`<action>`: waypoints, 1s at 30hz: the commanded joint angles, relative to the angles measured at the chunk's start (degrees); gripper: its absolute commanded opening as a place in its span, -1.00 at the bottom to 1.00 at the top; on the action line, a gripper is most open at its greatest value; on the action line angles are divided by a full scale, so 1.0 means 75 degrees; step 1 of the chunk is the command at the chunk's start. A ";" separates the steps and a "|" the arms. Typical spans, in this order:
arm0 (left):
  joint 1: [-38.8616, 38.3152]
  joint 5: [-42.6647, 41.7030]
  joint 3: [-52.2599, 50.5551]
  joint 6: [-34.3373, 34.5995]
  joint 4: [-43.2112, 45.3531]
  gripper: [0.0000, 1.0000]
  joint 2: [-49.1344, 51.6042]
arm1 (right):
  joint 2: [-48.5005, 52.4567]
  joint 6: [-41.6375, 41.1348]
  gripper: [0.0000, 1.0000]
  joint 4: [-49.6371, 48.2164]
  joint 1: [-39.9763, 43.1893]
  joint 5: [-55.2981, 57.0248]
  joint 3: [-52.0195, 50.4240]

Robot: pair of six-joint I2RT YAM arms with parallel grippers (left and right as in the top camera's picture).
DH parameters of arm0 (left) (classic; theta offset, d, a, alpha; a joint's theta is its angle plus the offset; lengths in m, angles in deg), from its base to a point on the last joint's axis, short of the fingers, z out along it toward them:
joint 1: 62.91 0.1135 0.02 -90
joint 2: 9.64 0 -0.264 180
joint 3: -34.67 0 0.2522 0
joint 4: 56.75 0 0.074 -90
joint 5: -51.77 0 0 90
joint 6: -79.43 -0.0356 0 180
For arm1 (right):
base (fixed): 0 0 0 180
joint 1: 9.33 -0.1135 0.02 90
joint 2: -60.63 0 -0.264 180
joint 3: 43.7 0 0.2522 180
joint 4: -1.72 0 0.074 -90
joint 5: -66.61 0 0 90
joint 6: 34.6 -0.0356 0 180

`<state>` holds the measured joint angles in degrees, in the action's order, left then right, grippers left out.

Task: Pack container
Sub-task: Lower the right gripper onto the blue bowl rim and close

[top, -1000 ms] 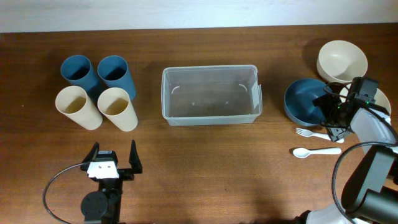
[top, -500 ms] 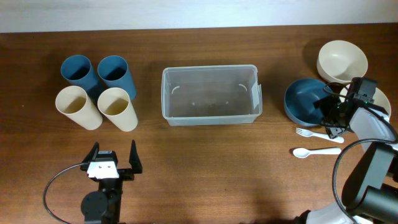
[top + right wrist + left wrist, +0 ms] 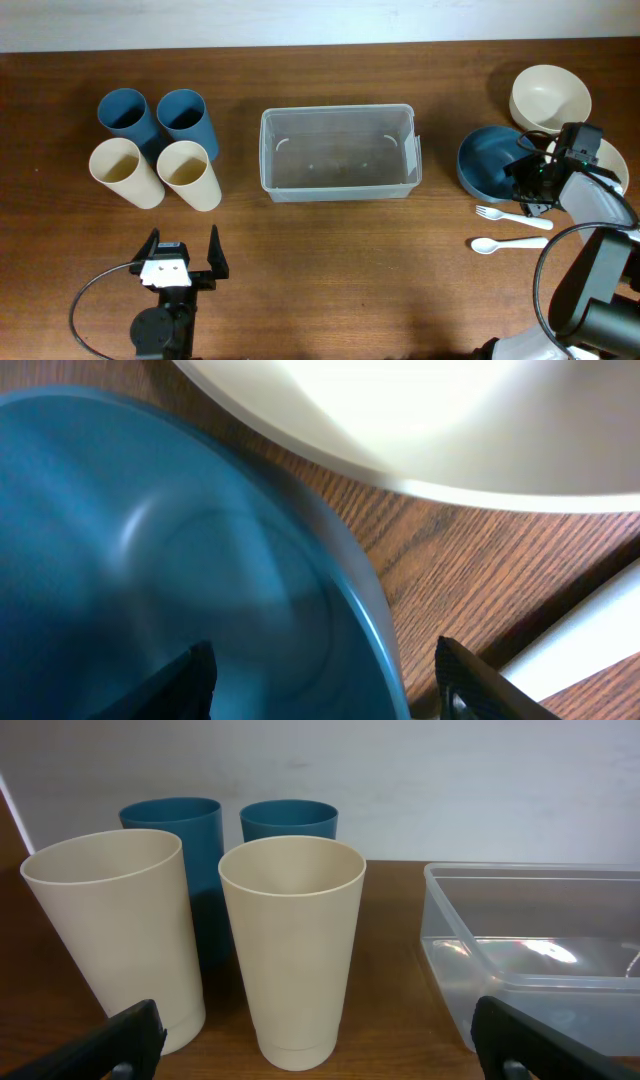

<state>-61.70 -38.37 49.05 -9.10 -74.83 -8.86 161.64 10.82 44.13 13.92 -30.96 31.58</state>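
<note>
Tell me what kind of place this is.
Probably a lab test bench, not a kitchen: wooden table against a blank wall, with cups, bowls and a clear container laid out neatly.

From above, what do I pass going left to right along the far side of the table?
left blue cup → right blue cup → clear container → blue bowl → cream bowl

Dark wooden table [image 3: 330, 260] against what seems a white wall [image 3: 300, 20].
</note>
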 commanded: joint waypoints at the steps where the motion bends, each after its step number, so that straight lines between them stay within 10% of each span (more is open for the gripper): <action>1: 0.0047 0.0015 -0.0017 -0.0096 -0.0055 1.00 -0.0064 | 0.0099 0.0015 0.32 0.0009 -0.0050 0.0163 0.0099; 16: 0.0047 0.0017 -0.0017 -0.0093 -0.0058 1.00 -0.0064 | 0.0498 0.0015 0.12 -0.0003 -0.0047 0.0189 0.0093; 30: 0.0047 0.0017 -0.0017 -0.0093 -0.0058 1.00 -0.0064 | 0.0580 0.0017 -0.78 -0.0058 -0.0050 0.0087 0.0093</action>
<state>-61.70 -38.37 49.05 -9.10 -74.85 -8.84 165.62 10.78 43.84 13.92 -30.72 31.58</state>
